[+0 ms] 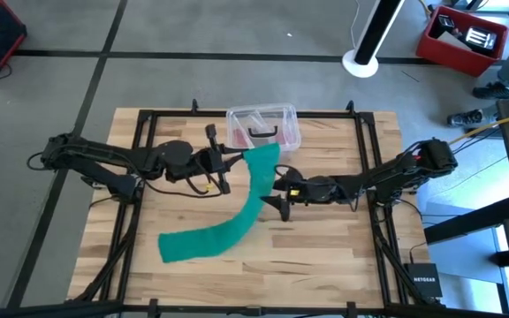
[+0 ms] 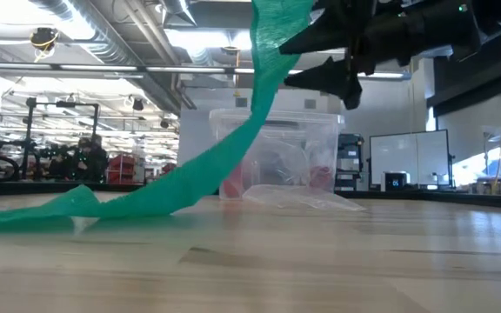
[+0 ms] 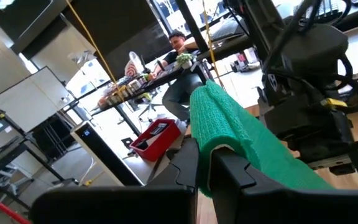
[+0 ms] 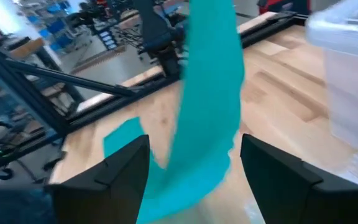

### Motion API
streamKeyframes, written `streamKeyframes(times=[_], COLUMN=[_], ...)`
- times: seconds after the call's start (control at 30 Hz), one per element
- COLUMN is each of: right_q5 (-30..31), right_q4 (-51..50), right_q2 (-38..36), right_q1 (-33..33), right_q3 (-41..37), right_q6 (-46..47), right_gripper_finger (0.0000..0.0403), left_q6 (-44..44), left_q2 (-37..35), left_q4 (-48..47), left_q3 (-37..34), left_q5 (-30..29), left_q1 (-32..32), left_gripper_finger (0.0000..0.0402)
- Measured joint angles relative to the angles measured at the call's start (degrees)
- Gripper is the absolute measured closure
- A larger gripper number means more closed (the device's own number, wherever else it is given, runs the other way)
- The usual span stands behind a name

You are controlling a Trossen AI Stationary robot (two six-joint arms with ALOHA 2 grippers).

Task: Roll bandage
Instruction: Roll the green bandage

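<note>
The free tail of the bandage (image 1: 215, 237) lies flat near the front-left part of the tabletop (image 1: 325, 265). From there the strip curves up and back toward the middle, where its upper end is lifted off the wood in front of the clear plastic box (image 1: 263, 125) at the back edge.

The left gripper (image 1: 228, 161) has its jaws pressed together on that raised end; its wrist view shows the green fabric folded over and pinched between the two dark fingers (image 3: 232, 171). The right gripper (image 1: 281, 196) hangs just beside the strip on its other side, jaws spread, with the hanging band just beyond the fingertips and neither finger clearly touching it.

The likely trouble is slack. The long tail is unrestrained, so turning the held end could drag or twist it, giving a loose, skewed roll. The left pinch holds only a small fold, which may slip out under tension. The box stands close behind and could be bumped.
</note>
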Motion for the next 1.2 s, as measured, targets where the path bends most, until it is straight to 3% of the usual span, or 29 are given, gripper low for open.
streamKeyframes(times=[0.1, 0.27, 0.37, 0.47, 0.57, 0.73, 0.83, 1.0, 1.2], right_q5=[-0.2, 5.4, 5.4, 5.3, 1.4, -7.7, -8.7, -7.6, -9.3], right_q4=[0.0, 0.1, 0.4, 2.7, 5.5, 5.7, 3.9, -12.0, -27.0], right_q2=[0.0, 1.8, 2.9, 3.7, 3.3, -1.6, -6.0, -13.4, -17.5], right_q1=[0.0, -0.1, -0.1, 0.0, 0.1, 3.2, 5.5, 6.3, 6.4], right_q3=[0.8, 0.7, 0.7, 0.7, 0.7, 0.7, 0.8, 6.4, 19.7], right_q6=[-0.7, -8.4, -10.2, -12.4, -17.7, -26.0, -30.4, -38.7, -43.6], right_gripper_finger=[0.015, 0.0171, 0.0233, 0.032, 0.0389, 0.0395, 0.0395, 0.0399, 0.04], left_q6=[-0.1, -0.3, -0.2, -0.1, -0.1, 1.0, 1.1, 0.1, -1.6], left_q2=[0.0, 0.0, 0.0, 0.0, 0.0, 0.0, 0.0, 0.5, 1.0], left_q4=[0.2, 1.2, 1.7, 1.7, 1.8, 1.9, -0.1, -2.0, -3.1], left_q3=[0.0, 0.0, 0.0, 0.0, 0.0, 0.0, 0.0, 0.0, 0.0], left_q5=[0.0, 0.0, 0.0, 0.0, 0.0, 0.0, 0.0, 0.0, 0.2], left_q1=[0.0, -0.1, -0.1, -0.1, -0.1, 0.5, 1.6, 4.1, 4.2], left_gripper_finger=[0.0389, 0.0389, 0.0389, 0.0389, 0.0389, 0.0389, 0.0389, 0.0389, 0.0389])
